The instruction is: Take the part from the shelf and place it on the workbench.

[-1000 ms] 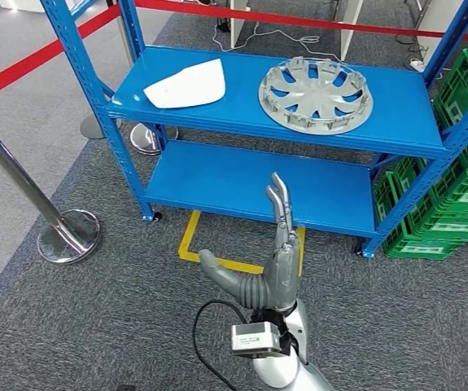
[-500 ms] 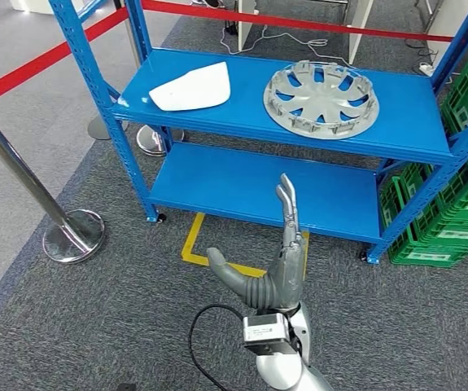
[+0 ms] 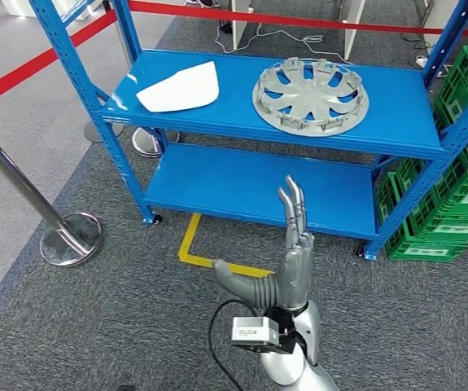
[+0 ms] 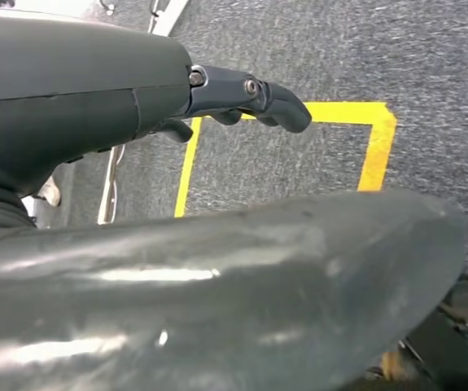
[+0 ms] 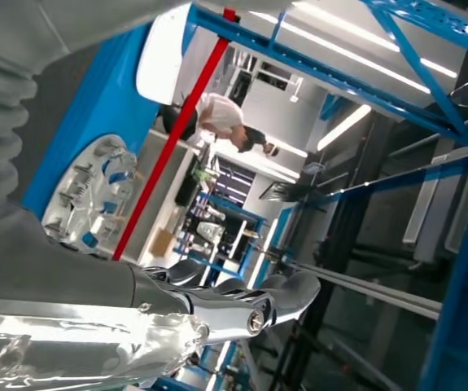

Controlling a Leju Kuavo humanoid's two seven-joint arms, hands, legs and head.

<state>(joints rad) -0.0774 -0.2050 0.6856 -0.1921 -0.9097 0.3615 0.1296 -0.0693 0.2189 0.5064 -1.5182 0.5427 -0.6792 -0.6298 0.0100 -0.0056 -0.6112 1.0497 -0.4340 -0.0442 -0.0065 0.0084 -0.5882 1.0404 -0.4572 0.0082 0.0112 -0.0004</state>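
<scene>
Camera: we see the whole scene slide between pictures, so the head view has moved, not the blue metal shelf (image 3: 268, 122).
Right hand: our silver many-fingered right hand (image 3: 290, 261) sits slightly further right and lower in the head view than a second ago, fingers straight up, thumb out to the side, holding nothing.
Wheel cover: the grey round plastic wheel cover (image 3: 309, 95) lies in the same place on the top shelf.

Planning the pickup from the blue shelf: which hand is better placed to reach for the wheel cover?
Probably the right hand: it is raised, fingers apart, pointing at the shelf just below the wheel cover. The left hand hangs over the floor.
</scene>
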